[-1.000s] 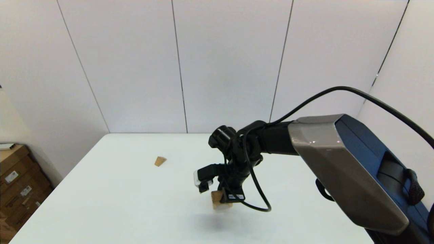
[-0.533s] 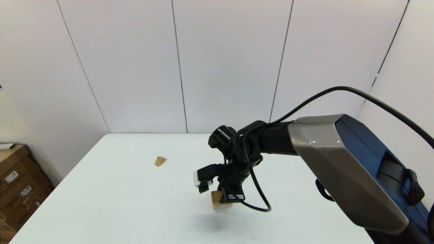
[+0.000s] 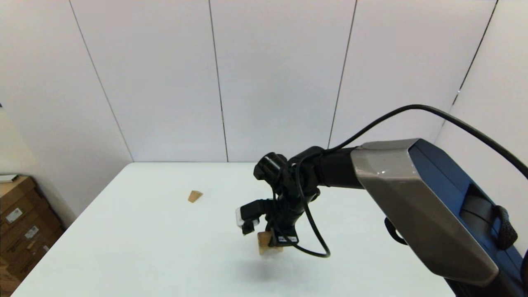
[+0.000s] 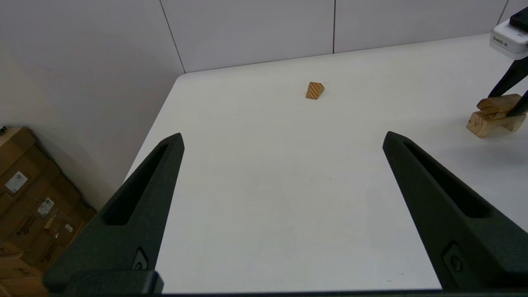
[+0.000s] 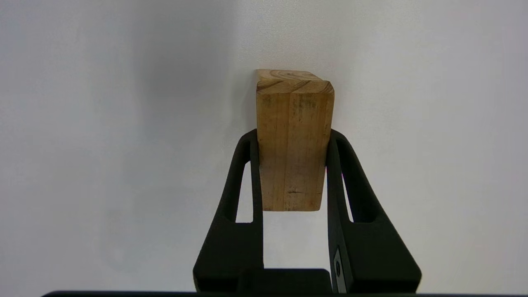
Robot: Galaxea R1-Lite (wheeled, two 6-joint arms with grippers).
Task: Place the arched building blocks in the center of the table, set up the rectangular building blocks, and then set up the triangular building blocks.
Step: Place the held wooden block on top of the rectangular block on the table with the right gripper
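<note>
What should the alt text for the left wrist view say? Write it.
The left gripper, fingers wide open, hovers over the white table. A triangular wooden block lies farther off, and at the picture's edge the right gripper clamps a rectangular block resting on the arched block.

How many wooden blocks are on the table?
3. A triangular block lies alone toward the table's far left. An arched block stands mid-table, with a rectangular block on it, gripped by the right pincer. The left pincer is open.
</note>
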